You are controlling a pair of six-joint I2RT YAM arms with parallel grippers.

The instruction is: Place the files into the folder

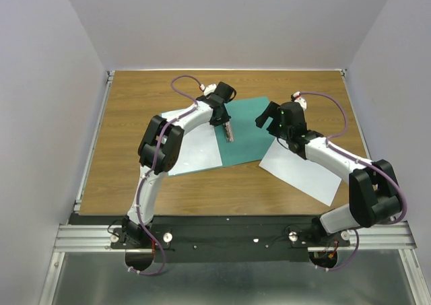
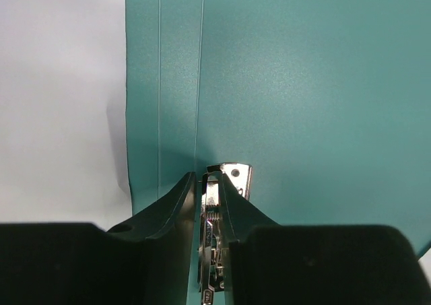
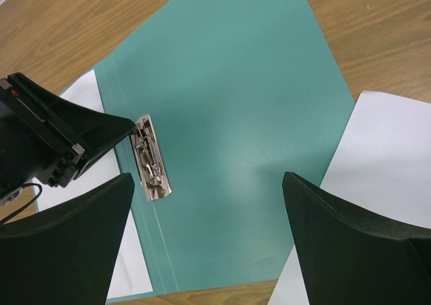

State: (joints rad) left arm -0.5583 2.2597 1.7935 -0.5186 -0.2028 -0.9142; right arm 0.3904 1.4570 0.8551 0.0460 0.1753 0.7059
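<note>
The teal-green folder (image 1: 252, 126) lies flat on the table, with a metal clip (image 1: 228, 130) near its left edge. My left gripper (image 1: 225, 121) is down on that clip. In the left wrist view its fingers (image 2: 205, 182) stand narrow on either side of the clip (image 2: 232, 174), closed on it. One white file (image 1: 195, 150) lies at the folder's left edge, and another file (image 1: 303, 170) at its lower right corner. My right gripper (image 1: 266, 116) hovers wide open over the folder (image 3: 236, 83), holding nothing.
The wooden table (image 1: 135, 110) is bounded by white walls on three sides and a metal rail (image 1: 229, 234) at the near edge. Both arm bases sit on that rail.
</note>
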